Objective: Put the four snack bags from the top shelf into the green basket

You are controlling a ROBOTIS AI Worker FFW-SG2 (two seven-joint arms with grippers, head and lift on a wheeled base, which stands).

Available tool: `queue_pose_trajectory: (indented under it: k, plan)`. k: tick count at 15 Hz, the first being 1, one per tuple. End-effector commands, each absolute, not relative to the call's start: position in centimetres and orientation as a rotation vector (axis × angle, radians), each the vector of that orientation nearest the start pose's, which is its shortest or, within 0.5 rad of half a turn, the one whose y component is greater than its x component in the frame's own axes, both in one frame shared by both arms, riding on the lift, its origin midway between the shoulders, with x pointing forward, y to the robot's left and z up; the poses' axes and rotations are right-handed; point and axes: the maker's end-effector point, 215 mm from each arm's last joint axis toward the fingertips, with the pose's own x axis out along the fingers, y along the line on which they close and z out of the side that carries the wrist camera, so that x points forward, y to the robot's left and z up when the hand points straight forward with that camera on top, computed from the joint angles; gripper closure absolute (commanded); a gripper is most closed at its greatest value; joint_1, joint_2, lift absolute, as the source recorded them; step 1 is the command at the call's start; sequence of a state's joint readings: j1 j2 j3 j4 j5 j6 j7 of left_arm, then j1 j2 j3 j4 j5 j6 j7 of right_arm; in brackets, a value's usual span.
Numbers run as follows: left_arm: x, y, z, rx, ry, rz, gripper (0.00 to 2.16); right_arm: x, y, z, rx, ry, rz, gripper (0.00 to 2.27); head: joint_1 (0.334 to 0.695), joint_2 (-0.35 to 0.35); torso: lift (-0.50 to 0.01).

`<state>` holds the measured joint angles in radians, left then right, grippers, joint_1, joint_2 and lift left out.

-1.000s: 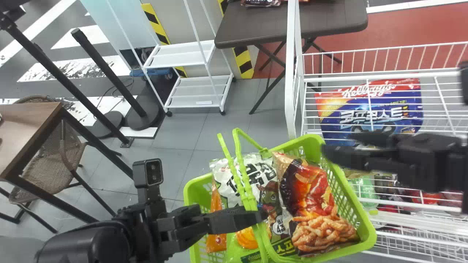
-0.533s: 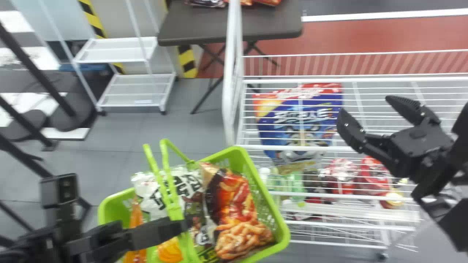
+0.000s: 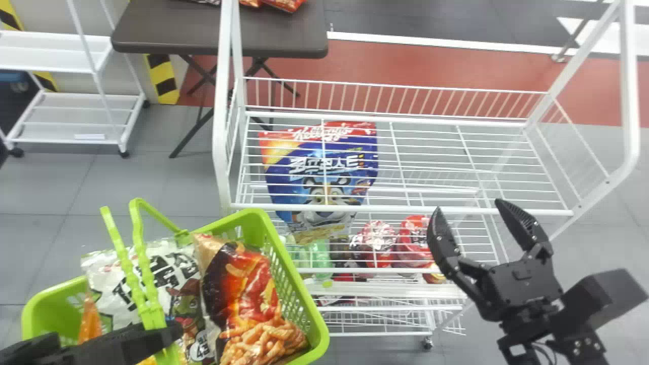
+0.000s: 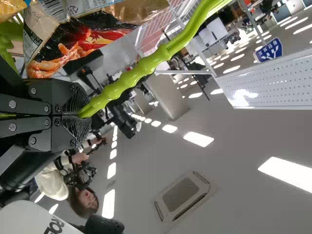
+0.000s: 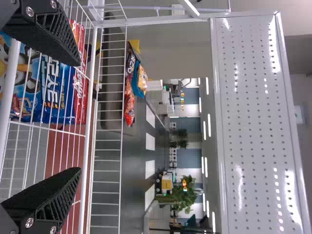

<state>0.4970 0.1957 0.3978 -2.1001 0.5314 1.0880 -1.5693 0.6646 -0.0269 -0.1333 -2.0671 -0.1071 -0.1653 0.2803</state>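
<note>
Left gripper: The left gripper [image 3: 175, 332] has its fingers closed on the handle [image 3: 144, 268] of the green basket [image 3: 296, 271].
Basket load: Just beyond the left gripper, inside the basket, lie a white snack bag [image 3: 121, 299] and a red-and-black snack bag [image 3: 241, 294]; an orange bag [image 3: 89, 322] shows beside the white one.
Right gripper: The right gripper [image 3: 469, 218] holds nothing, its fingers spread wide by the near rail of the white wire rack [image 3: 405, 208], well apart from the basket to its left.
Cereal bag: Left of the right gripper and farther forward, a blue-and-red cereal bag [image 3: 350, 152] shows through the rack's wires.
Change: The head view has swung rightward; the right gripper, earlier by the basket's rim, is now away from it.
</note>
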Motion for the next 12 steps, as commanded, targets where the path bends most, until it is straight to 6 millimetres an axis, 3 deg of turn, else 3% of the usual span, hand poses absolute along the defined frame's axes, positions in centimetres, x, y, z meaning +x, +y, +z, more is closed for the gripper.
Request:
queue_pose_trajectory:
  k: [1,5,8,12]
  plan:
    - [23.0,16.1,-31.3,-0.934,0.520,-1.341,2.15,37.6,-24.6,-35.4,-0.084,0.024,0.179,0.03,0.695,-0.142,-0.004]
    - [22.4,15.5,-31.2,-0.925,0.538,-1.346,2.15,36.3,-24.3,-36.8,-0.090,0.057,0.218,0.04,0.695,-0.162,-0.004]
    - [21.7,15.2,-31.4,-0.912,0.563,-1.344,2.15,35.9,-24.2,-35.1,-0.109,0.003,0.222,0.05,0.695,-0.176,-0.004]
    - [21.4,15.2,-31.5,-0.916,0.575,-1.342,2.15,35.8,-24.0,-35.5,-0.120,0.009,0.225,0.05,0.695,-0.186,-0.004]
